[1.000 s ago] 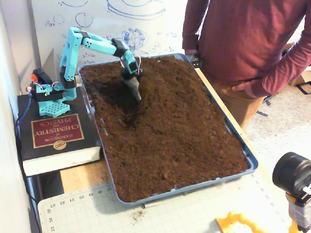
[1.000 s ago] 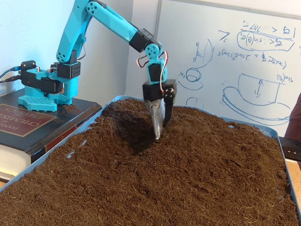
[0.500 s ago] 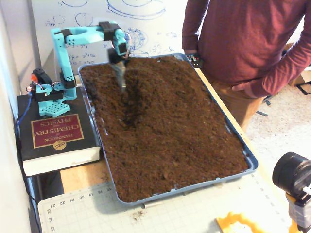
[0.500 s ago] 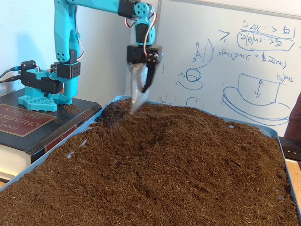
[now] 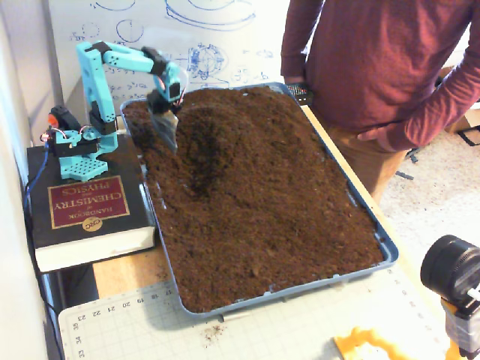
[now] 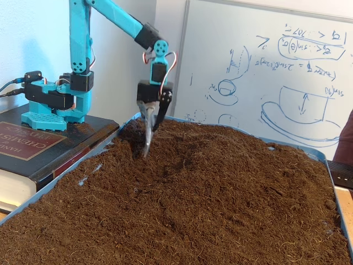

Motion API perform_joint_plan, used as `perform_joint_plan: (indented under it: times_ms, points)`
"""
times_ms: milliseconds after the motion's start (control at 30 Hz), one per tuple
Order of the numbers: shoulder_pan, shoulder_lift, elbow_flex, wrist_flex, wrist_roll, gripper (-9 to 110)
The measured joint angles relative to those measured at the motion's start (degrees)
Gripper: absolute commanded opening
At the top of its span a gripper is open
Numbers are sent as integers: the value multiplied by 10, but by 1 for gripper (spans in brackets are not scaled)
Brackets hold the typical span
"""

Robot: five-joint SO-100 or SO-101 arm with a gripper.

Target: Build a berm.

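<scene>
Seemingly clenched, gripper (image 6: 146, 144) touches soil (image 5: 262, 195); book (image 5: 84, 201) reads "Handbook of Chemistry and Physics".

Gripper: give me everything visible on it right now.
The gripper is a black servo block on the turquoise arm, with red and white wires looped at the wrist. It carries a pale, translucent scoop-like blade beside a dark finger. It hangs pointing down, tip at or just touching the soil near the tray corner closest to the arm's base; in the higher fixed view likewise. Open or shut cannot be told.
</scene>
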Motion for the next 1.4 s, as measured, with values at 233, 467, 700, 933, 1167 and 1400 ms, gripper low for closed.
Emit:
perform_joint_plan:
  times_ms: [233,467,700,933,1167,1400]
  points:
    - [-4,-88,-17,-150,61,0]
    - [2,-130,-93,-160,137,0]
    - [33,-142,-171,-163,175,0]
    - [74,-142,-192,-166,178,0]
    - [113,-91,-192,-104,178,0]
    - [131,50,-192,86,178,0]
